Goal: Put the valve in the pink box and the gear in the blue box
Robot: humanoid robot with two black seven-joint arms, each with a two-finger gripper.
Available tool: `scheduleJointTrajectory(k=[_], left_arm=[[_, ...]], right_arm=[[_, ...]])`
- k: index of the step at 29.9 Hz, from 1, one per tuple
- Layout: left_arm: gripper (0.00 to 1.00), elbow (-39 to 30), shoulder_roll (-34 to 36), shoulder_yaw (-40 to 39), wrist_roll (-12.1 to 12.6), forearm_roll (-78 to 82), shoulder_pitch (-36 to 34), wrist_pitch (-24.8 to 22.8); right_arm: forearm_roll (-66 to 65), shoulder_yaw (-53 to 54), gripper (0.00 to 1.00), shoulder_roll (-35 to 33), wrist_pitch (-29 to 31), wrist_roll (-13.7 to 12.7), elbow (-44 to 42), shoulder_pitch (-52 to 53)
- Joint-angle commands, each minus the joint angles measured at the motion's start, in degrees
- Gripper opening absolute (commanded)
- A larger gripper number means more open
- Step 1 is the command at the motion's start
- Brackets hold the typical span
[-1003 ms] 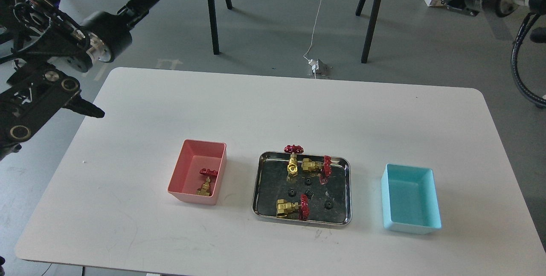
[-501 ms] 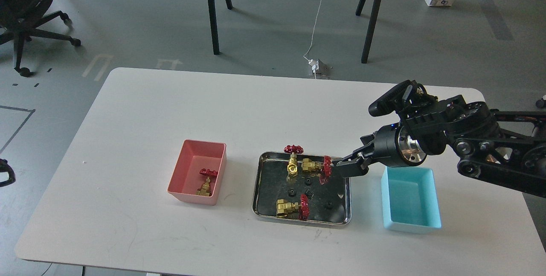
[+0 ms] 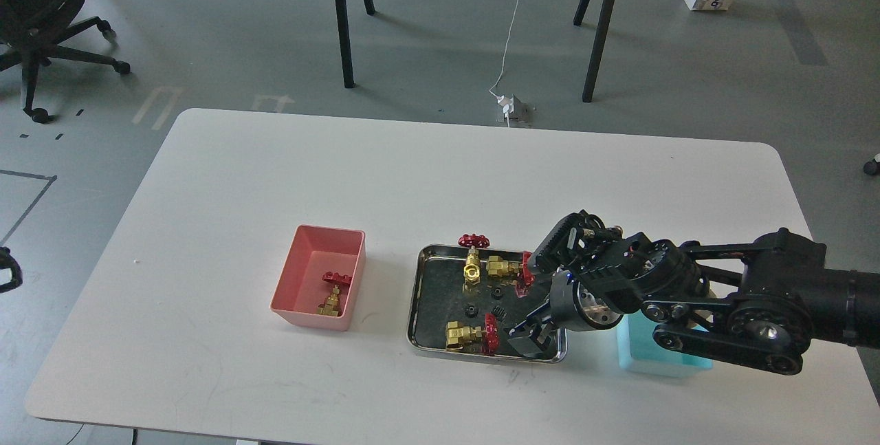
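Gears [image 3: 470,309] lay loose in the steel tray [image 3: 421,294] just left of the right gripper [image 3: 528,336], whose fingers, apparently parted, were lowered there presumably to pick one for the blue box [image 3: 636,352].

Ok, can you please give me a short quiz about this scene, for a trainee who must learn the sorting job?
1. How many valves lie in the pink box?
2. True or false: the right gripper is over the near right corner of the steel tray.
3. How many valves are in the steel tray? A) two B) three C) four

Key: 1) one; 2) true; 3) B
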Motion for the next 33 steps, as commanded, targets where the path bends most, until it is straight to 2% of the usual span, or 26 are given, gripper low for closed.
scheduleJointTrajectory(k=[1, 11, 29, 33], left_arm=[[0.99, 0.1, 0.0, 0.0, -0.1, 0.0, -0.1, 0.0], [0.99, 0.1, 0.1, 0.0, -0.1, 0.0, -0.2, 0.1], [0.99, 1.0, 0.0, 0.0, -0.1, 0.0, -1.2, 0.1], [0.99, 1.0, 0.2, 0.0, -0.1, 0.0, -1.2, 0.1]], right_arm=[[-0.4, -0.1, 0.88, 2.1, 0.0, 0.3, -2.1, -0.7], [-3.3, -1.5, 0.8, 2.9, 0.0, 1.3, -2.9, -2.3], [-4.0, -1.4, 0.78, 2.3, 0.0, 1.2, -3.9, -2.5], [-4.0, -1.4, 0.74, 2.3, 0.0, 1.0, -3.9, -2.5]])
